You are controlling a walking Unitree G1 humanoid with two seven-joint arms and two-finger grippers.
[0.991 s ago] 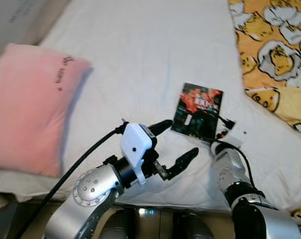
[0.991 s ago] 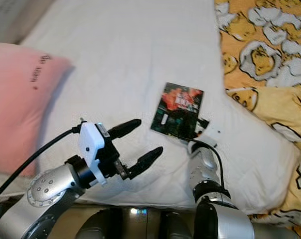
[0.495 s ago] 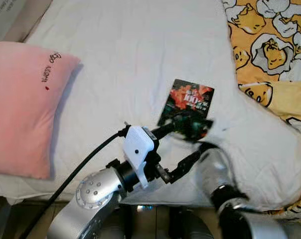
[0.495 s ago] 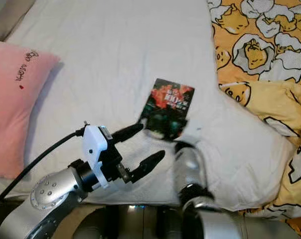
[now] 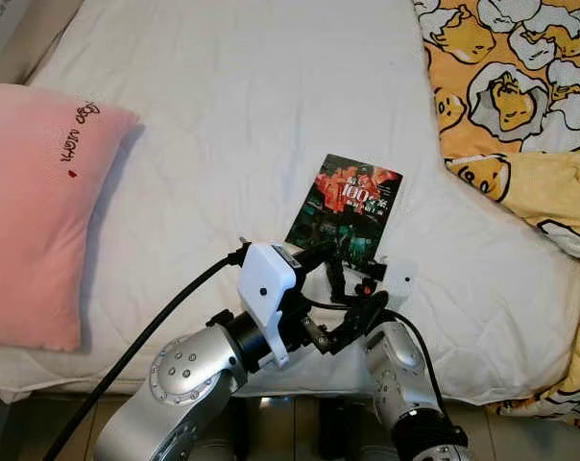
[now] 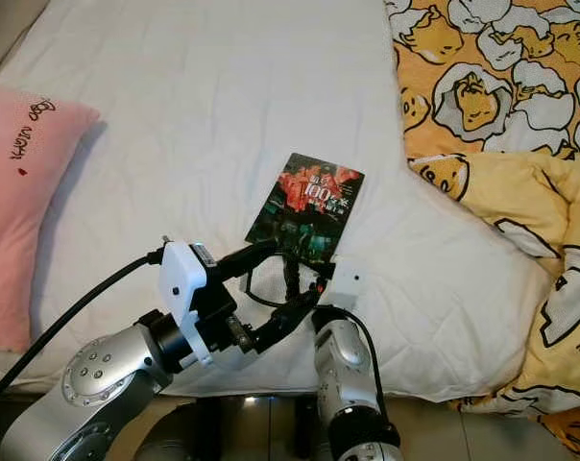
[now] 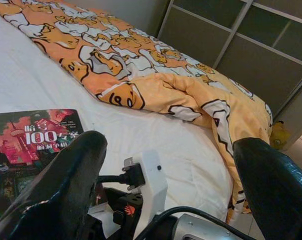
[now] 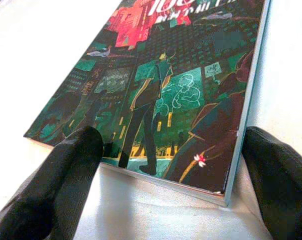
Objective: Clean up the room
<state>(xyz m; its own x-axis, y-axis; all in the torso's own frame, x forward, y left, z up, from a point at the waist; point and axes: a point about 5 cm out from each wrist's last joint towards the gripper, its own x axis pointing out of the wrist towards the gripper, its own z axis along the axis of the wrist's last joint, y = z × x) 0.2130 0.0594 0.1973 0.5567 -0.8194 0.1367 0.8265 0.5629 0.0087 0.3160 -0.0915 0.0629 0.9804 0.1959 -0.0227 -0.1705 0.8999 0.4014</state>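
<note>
A wide bed (image 5: 252, 106) with a smooth white sheet carries a soft yellow blanket (image 5: 520, 86) with a cartoon print on its right and a plump pink pillow (image 5: 36, 202) on its left. Near the front edge lies a thin flat book (image 5: 346, 209) with a glossy dark green and red cover. The right gripper (image 8: 166, 185) is spread wide at the near edge of the book, one black finger on each side of one corner, grasping nothing, while the left gripper (image 5: 340, 288) hangs just beside it, also spread and empty.

book (image 5: 346, 209) on white bed (image 5: 242, 115)
</note>
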